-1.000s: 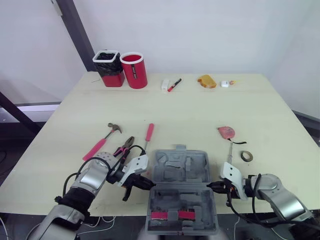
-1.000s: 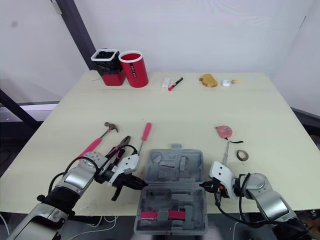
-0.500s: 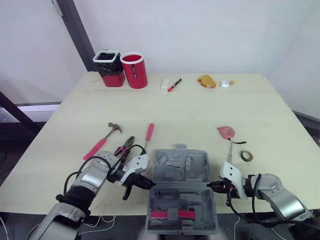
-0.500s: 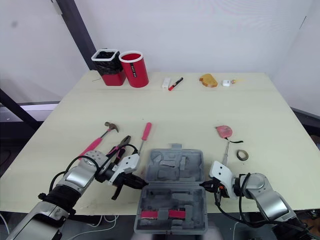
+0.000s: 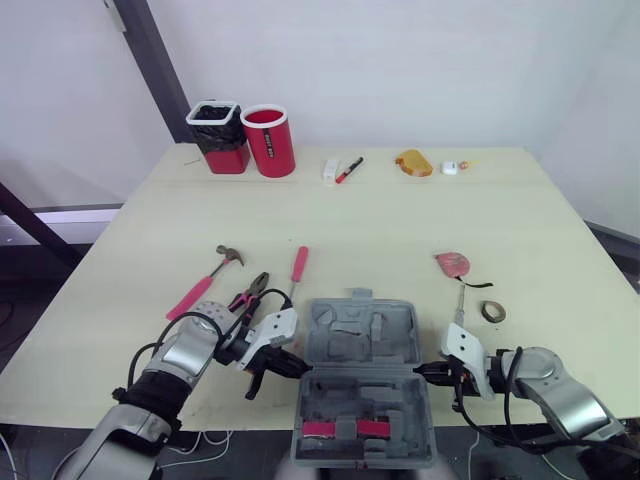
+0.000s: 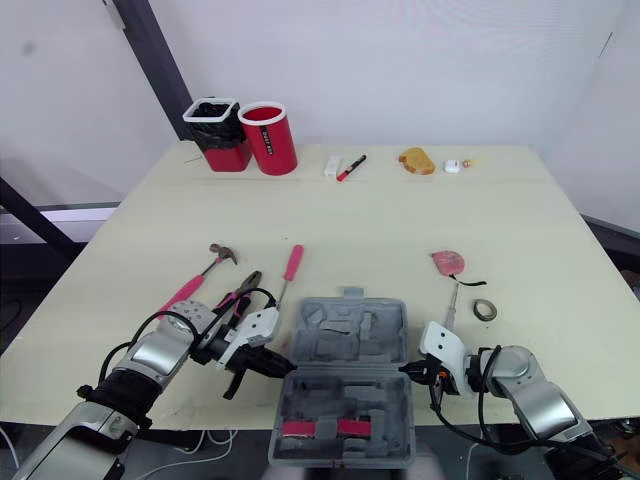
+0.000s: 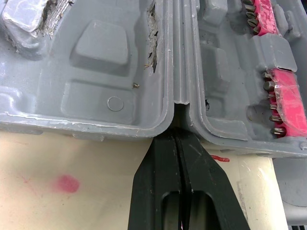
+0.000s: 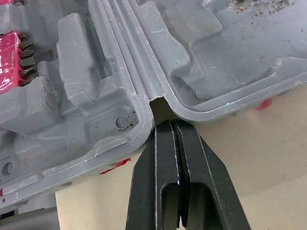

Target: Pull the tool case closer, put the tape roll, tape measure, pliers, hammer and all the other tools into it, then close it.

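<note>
Now left end effector (image 7: 178,136) and right end effector (image 8: 173,125), both closed, flank the open tool case (image 5: 362,338).

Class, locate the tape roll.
Left eye view: the tape roll lies on the robot's right, right of the open tool case, near the pink tape measure.

1. A pale wooden table (image 5: 380,230) lies under the left gripper (image 5: 292,366) and the right gripper (image 5: 430,371) and stretches far ahead of both.
2. A plain white wall (image 5: 420,60) rises beyond the table's far edge.
3. A dark slanted post (image 5: 148,55) stands far ahead of the left gripper.
4. Dark floor (image 5: 25,300) shows out past the left gripper.
</note>
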{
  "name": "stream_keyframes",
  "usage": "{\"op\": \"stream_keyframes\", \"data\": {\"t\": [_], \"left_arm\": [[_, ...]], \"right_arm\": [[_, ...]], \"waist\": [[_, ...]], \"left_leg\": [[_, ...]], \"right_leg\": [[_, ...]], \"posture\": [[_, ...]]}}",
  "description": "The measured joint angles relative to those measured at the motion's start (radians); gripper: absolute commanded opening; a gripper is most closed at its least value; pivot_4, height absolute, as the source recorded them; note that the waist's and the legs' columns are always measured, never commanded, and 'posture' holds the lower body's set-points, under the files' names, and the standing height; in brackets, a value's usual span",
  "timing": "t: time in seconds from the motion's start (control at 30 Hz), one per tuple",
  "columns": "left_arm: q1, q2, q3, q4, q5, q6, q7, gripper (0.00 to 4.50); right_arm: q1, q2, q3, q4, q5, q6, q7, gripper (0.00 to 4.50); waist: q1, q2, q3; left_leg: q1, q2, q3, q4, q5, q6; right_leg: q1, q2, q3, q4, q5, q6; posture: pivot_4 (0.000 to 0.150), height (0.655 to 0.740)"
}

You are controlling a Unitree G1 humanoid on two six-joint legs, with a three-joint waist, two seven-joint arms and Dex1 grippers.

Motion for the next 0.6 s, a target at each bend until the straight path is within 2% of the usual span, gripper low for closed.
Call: {"op": "stream_keyframes", "data": {"t": [0.6], "left_arm": [[-0.004,0.001,0.005,0.011,-0.001,-0.017,0.000,0.05]], "right_arm": [[0.012,-0.005,-0.007,0.007,0.001,-0.023,-0.007,0.00]], "waist": [[0.000,0.000,0.000]], "left_leg": [[0.000,0.000,0.000,0.000,0.000,0.000]], "right_leg": [[0.000,0.000,0.000,0.000,0.000,0.000]], "posture": [[0.150,0.7400]]}}
